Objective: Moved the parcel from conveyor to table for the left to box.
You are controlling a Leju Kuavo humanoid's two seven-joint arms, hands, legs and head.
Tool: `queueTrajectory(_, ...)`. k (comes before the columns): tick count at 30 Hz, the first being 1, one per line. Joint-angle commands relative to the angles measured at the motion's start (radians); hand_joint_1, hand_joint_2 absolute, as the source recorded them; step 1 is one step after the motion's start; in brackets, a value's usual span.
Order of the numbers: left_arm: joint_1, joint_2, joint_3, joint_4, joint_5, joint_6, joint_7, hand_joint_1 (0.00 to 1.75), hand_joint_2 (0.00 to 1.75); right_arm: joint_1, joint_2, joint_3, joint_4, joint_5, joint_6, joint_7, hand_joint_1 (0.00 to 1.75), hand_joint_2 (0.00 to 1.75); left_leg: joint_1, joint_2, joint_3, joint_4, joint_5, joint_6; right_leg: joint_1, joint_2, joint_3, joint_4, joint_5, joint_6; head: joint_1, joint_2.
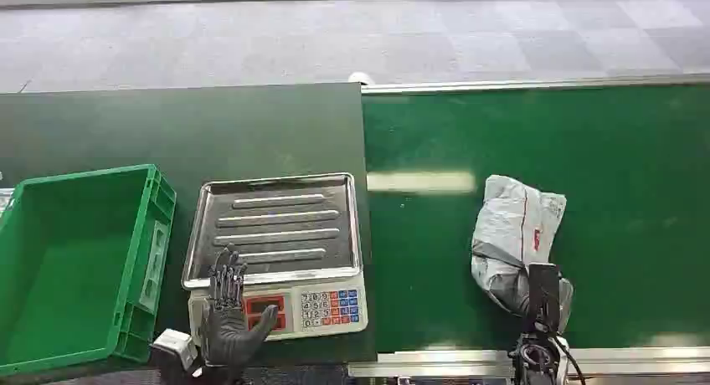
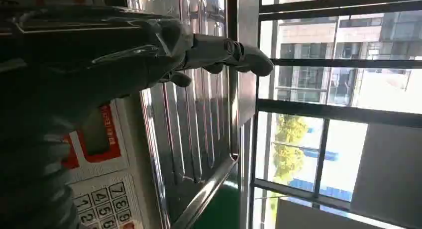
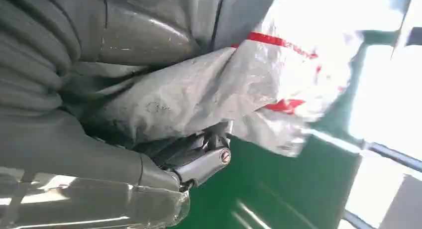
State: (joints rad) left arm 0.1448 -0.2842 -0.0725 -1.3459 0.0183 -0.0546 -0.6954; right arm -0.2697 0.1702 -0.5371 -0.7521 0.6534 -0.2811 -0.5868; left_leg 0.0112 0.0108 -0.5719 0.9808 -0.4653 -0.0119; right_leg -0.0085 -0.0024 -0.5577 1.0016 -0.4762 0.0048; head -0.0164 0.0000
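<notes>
- Head view: right hand (image 1: 536,305) gripping parcel (image 1: 515,230) on conveyor (image 1: 636,234), pickup step.
- Left hand (image 1: 226,318) spread, empty, over scale (image 1: 276,234).
- Next, likely: lift, carry leftward to table (image 1: 167,125).

My left hand (image 1: 226,318) hovers open over the grey electronic scale (image 1: 276,249) with its ribbed steel pan, near the table's front edge. The green plastic crate (image 1: 79,264) walls the left side; the dark table (image 1: 184,130) beyond lies free.
</notes>
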Motion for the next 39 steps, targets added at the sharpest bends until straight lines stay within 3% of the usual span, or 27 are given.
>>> queueTrajectory(1, 0.002, 0.008, 0.085, 0.003, -0.005, -0.023, -0.003, 0.0, 1.75, 0.243, 0.112, 0.238, -0.686, -0.045, -0.031, -0.012, 1.75, 1.75, -0.001, -0.001, -0.001, 0.0, -0.001, 0.0, -0.001, -0.001, -0.001, 0.001, -0.001, 0.0, 0.0, 0.0)
queueTrajectory(3, -0.005, 0.004, 0.092, 0.005, -0.007, -0.023, -0.003, 0.0, 1.75, 0.28, 0.123, 0.26, -0.784, -0.046, -0.062, -0.019, 1.75, 1.75, -0.001, -0.005, -0.003, 0.0, -0.001, 0.0, -0.001, -0.003, -0.001, 0.001, -0.003, 0.0, 0.0, 0.0)
queueTrajectory(7, -0.011, -0.004, 0.113, -0.003, -0.014, -0.02, -0.003, 0.0, 1.75, 0.403, 0.151, 0.384, -1.084, -0.07, -0.252, -0.111, 1.75, 1.75, -0.001, -0.005, -0.005, 0.001, -0.001, 0.0, -0.001, -0.003, -0.004, 0.002, -0.004, 0.001, -0.001, 0.0)
queueTrajectory(10, -0.024, -0.01, 0.13, 0.003, -0.016, -0.025, -0.003, 0.0, 1.75, 0.418, 0.118, 0.474, -1.132, -0.053, -0.364, -0.103, 1.75, 1.75, -0.001, -0.005, -0.005, 0.001, -0.001, 0.0, -0.001, -0.003, -0.004, 0.002, -0.004, 0.001, -0.001, 0.0)
queueTrajectory(23, -0.064, 0.001, 0.122, 0.041, -0.04, -0.065, -0.003, 0.0, 1.75, 0.295, 0.083, 0.541, -1.009, -0.08, -0.403, -0.032, 1.75, 1.75, -0.001, -0.002, -0.002, -0.001, -0.001, 0.0, -0.001, 0.0, -0.001, -0.001, -0.002, 0.001, 0.0, 0.0)
queueTrajectory(27, -0.102, 0.006, 0.096, 0.043, -0.07, -0.009, -0.003, 0.0, 1.75, 0.299, 0.063, 0.561, -1.013, -0.109, -0.339, -0.01, 1.73, 1.75, -0.001, -0.006, -0.002, -0.001, 0.0, 0.0, -0.001, -0.004, 0.0, -0.001, -0.003, 0.001, 0.0, 0.0)
queueTrajectory(32, -0.127, 0.052, 0.072, -0.075, -0.055, 0.008, -0.003, 0.0, 1.75, 0.074, 0.089, 0.64, -0.683, -0.152, -0.147, 0.04, 1.75, 1.75, 0.0, 0.004, -0.002, -0.001, -0.001, 0.0, 0.0, 0.005, -0.002, -0.001, 0.0, 0.001, 0.0, 0.0)
queueTrajectory(33, -0.127, 0.052, 0.072, -0.075, -0.055, 0.008, -0.003, 0.0, 1.75, 0.074, 0.089, 0.64, -0.683, -0.152, -0.147, 0.04, 1.75, 1.75, 0.0, 0.004, -0.002, -0.001, 0.0, 0.0, 0.0, 0.004, -0.002, -0.001, 0.0, 0.0, 0.0, 0.0)
queueTrajectory(34, -0.163, 0.062, 0.063, -0.067, -0.098, 0.026, -0.003, 0.0, 1.75, -0.007, 0.107, 0.655, -0.525, -0.156, -0.096, 0.037, 1.75, 1.75, 0.0, 0.002, -0.002, -0.001, 0.0, 0.0, 0.0, 0.002, -0.001, -0.001, -0.001, 0.0, 0.0, 0.0)
queueTrajectory(36, -0.191, 0.078, 0.04, -0.074, -0.115, 0.034, -0.003, 0.0, 1.75, -0.059, 0.124, 0.668, -0.409, -0.154, -0.046, 0.041, 1.75, 1.75, 0.0, 0.002, -0.001, -0.001, 0.001, 0.0, 0.001, 0.003, -0.001, -0.001, 0.0, 0.0, 0.0, 0.0)
queueTrajectory(37, -0.225, 0.092, 0.017, -0.089, -0.118, 0.056, -0.003, 0.0, 1.75, -0.135, 0.152, 0.682, -0.237, -0.139, -0.017, 0.019, 1.75, 1.75, 0.001, 0.004, -0.001, -0.002, 0.002, 0.0, 0.001, 0.005, -0.001, -0.002, 0.001, 0.0, 0.0, 0.0)
queueTrajectory(39, -0.23, 0.1, 0.005, -0.111, -0.117, 0.068, -0.003, 0.0, 1.75, -0.151, 0.16, 0.683, -0.202, -0.145, 0.003, 0.003, 1.75, 1.75, 0.001, 0.004, 0.0, -0.001, 0.002, -0.001, 0.001, 0.005, -0.001, -0.001, 0.002, -0.002, 0.0, 0.0)
